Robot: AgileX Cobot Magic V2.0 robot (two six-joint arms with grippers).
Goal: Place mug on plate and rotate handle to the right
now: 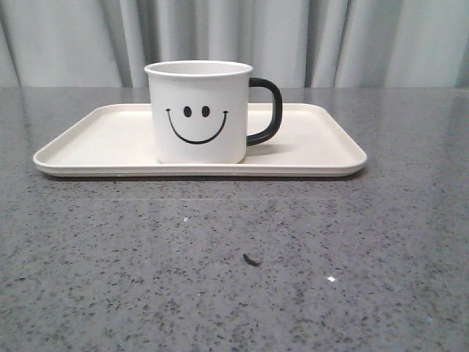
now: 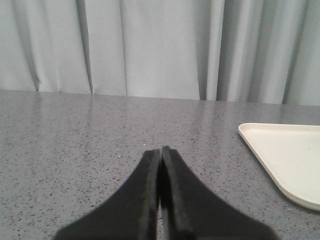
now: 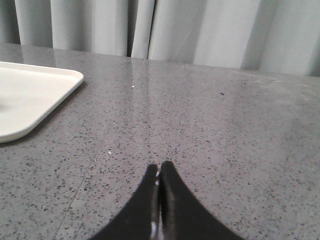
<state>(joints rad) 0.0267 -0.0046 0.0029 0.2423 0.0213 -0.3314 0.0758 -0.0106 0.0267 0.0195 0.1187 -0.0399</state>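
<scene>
Grey pleated curtain (image 1: 308, 37) closes off the background in all three views; its upper part is cut off by the frame.

Tabletop (image 1: 220, 279): grey speckled stone-like surface, glossy, with faint reflections. Its edges run out of frame.

Plate (image 1: 315, 147): cream, flat, rectangular, rounded corners, low raised rim, matte finish. It lies on the tabletop, long side toward the camera. The wrist views catch only one end each (image 2: 285, 160) (image 3: 30, 95).

Mug (image 1: 198, 110): white, cylindrical, rolled rim, black smiley face print turned to the camera. It stands upright on the plate, at about the plate's middle. Its inside is hidden from this low angle.

Handle (image 1: 270, 110): glossy black C-shaped loop, pointing right in the front view.

Left hand (image 2: 161, 152): dark tapered fingers pressed together, clenched on nothing, over bare tabletop beside the plate's end. Right hand (image 3: 159, 167): the same, fingers meeting at the tips, nothing between them. Neither hand shows in the front view.

Small dark fleck (image 1: 251, 259) on the tabletop in front of the plate; what it is cannot be made out.
</scene>
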